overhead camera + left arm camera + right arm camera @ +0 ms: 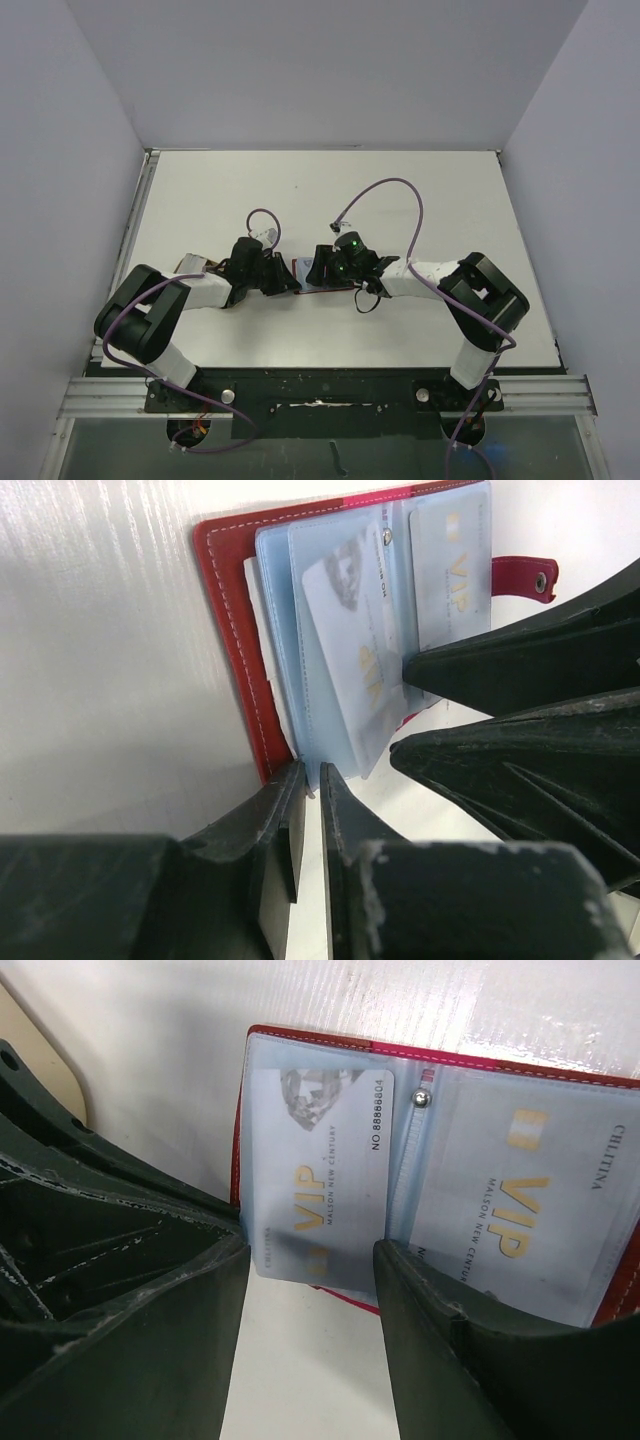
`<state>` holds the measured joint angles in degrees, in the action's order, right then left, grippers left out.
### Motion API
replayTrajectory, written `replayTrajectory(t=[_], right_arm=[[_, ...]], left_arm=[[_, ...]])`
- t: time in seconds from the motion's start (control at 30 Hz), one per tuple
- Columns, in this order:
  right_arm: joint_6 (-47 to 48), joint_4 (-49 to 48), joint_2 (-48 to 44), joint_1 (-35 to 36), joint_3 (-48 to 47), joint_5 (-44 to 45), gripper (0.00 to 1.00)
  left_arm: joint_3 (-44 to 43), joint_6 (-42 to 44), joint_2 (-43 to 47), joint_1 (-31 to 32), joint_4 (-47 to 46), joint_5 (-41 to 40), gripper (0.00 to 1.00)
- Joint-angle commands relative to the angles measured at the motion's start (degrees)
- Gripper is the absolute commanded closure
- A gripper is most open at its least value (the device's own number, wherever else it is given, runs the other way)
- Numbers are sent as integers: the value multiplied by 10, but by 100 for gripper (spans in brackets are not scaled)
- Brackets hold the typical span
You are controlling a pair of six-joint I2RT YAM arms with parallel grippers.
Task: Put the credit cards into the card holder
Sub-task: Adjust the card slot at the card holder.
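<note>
At mid-table the wallet lay open. Right gripper's spread jaws hovered at a card's lower end, gripping nothing, the card partly in a clear sleeve. Left gripper's jaws stood almost together at the wallet's edge; whether they gripped it I could not tell.

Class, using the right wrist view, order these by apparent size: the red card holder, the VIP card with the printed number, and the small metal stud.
1. red card holder, though partly hidden and cropped
2. numbered VIP card
3. metal stud, by far the smallest
</note>
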<state>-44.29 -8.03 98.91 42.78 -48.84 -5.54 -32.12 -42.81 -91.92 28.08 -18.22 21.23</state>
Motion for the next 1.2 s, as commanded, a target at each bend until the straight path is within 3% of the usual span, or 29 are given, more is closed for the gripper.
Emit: replayTrajectory(t=[0.0, 0.77, 1.17], right_arm=[[11, 12, -15, 0, -17, 22, 46], [29, 22, -38, 17, -33, 41, 44], [29, 25, -44, 15, -29, 49, 45]], left_arm=[[-3, 7, 1, 2, -26, 6, 90], [-8, 4, 16, 2, -18, 5, 92], [-12, 3, 38, 2, -11, -4, 84]])
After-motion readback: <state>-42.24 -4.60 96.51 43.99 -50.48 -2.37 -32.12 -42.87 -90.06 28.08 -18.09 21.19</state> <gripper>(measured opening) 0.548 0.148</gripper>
